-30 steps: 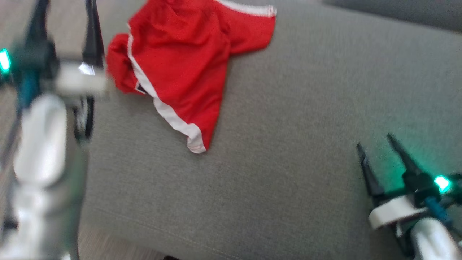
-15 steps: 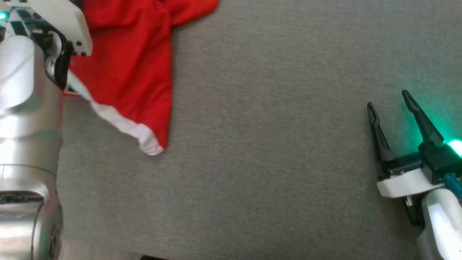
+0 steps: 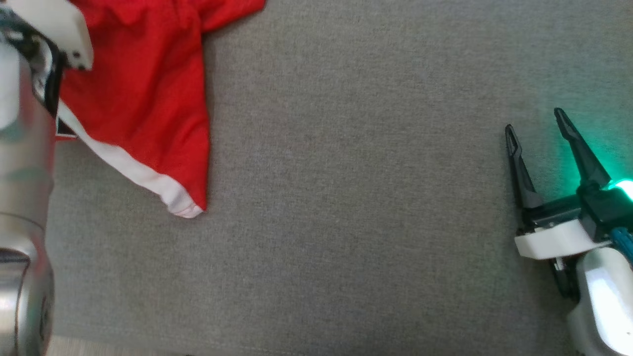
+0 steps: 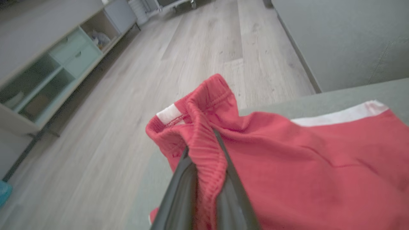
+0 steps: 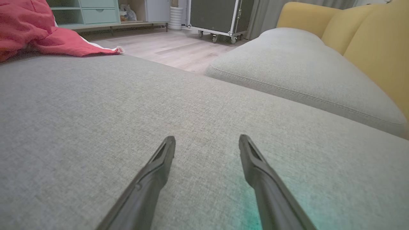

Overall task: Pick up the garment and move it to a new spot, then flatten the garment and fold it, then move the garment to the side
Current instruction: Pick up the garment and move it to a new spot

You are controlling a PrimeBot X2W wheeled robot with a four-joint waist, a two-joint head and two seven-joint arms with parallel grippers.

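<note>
Soft even daylight, mild blur, green glow.

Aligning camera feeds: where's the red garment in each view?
Head view: garment, upper left, running off the top edge.
Left wrist view: garment, centre to lower right, waistband pinched in the left hand.
Right wrist view: garment, top-left corner.
Shared landmark: the grey cushion it lies on.

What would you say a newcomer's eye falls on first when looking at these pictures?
The red garment stands out at the upper left of the grey sofa cushion. Its ribbed waistband is pinched in the shut left tool. The right tool stands open over the cushion at the lower right, well apart from the cloth.
</note>
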